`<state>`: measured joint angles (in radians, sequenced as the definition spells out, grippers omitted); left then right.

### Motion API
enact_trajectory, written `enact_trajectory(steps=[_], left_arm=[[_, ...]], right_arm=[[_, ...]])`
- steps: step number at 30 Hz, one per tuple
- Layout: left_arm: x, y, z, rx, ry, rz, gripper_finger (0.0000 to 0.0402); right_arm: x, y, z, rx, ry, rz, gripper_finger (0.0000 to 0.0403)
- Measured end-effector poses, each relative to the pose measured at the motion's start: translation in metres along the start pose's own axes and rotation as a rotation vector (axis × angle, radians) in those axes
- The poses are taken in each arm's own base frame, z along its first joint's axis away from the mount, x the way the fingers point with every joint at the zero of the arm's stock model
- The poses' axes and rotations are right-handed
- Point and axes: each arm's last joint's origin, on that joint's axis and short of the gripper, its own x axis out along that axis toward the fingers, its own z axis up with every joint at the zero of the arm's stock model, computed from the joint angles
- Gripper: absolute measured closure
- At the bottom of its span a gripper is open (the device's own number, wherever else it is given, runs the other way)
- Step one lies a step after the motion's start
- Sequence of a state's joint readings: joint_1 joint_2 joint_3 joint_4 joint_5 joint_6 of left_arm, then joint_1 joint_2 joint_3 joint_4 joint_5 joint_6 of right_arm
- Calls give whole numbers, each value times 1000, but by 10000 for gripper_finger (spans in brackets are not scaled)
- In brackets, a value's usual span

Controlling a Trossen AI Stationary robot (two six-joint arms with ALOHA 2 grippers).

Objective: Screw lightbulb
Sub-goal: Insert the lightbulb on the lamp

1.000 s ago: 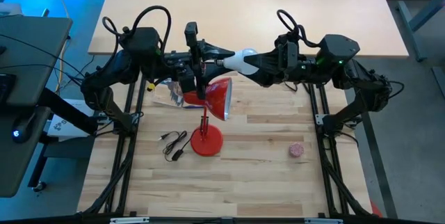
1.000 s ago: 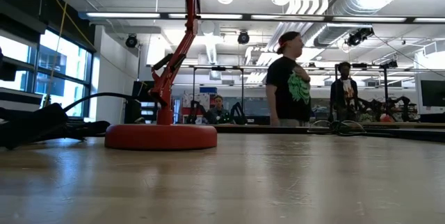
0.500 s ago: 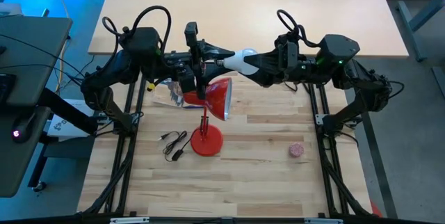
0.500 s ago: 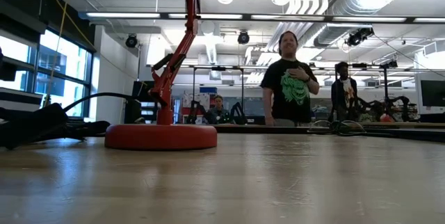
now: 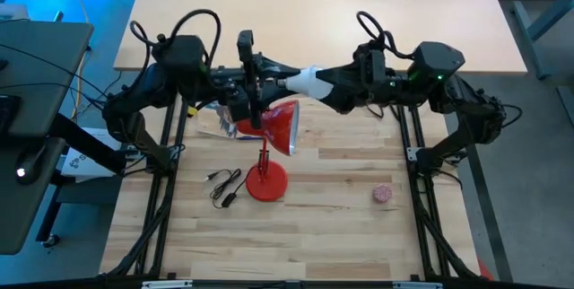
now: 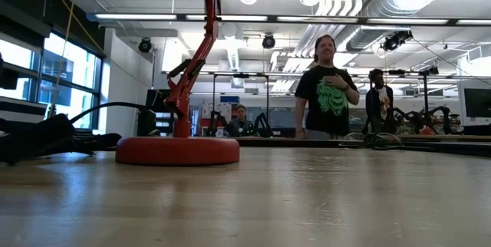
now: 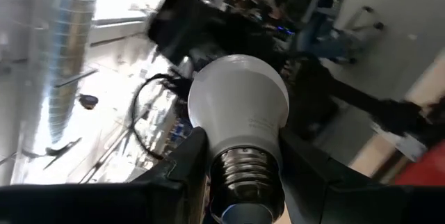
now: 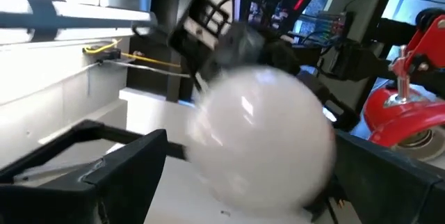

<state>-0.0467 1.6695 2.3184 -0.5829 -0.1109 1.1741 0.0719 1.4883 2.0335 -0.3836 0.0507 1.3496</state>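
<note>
Both arms have barely shifted since a second ago, the lightbulb (image 5: 307, 77) drifting only slightly toward the left arm; behind the bench (image 5: 359, 235) a person in a black shirt (image 6: 326, 97) has turned to face the camera. Held in the air between the two arms, the lightbulb has its grey screw base pinched by the left end effector (image 7: 243, 182), one finger (image 7: 184, 165) on each side of the thread. Facing it, the right end effector (image 5: 325, 81) is spread wide around the white globe; whether it touches is unclear. Below the left end effector stands the red lamp, shade (image 5: 280, 127) and base (image 5: 266, 181). A pink ball (image 5: 383, 194) lies well apart.
</note>
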Motion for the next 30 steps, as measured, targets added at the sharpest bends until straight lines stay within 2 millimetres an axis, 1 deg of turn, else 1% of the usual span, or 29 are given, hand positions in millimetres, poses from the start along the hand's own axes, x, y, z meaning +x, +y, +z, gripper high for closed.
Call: enact_trajectory(steps=[4,10,17,22,27,30], left_arm=[[0,-1,0,15,7,-10,273],[0,-3,1,18,9,-22,273],[0,-3,1,52,7,-25,273],[-1,-5,6,53,-9,-31,273],[-1,-6,8,54,-18,-35,273],[-1,-6,8,54,-17,-34,273]], right_arm=[[-1,0,2,18,7,0,19],[0,-3,1,62,69,-15,19],[0,-4,2,63,66,-21,19],[0,-5,4,85,63,-28,19],[0,-7,2,134,113,-52,19],[0,-8,1,134,140,-57,19]])
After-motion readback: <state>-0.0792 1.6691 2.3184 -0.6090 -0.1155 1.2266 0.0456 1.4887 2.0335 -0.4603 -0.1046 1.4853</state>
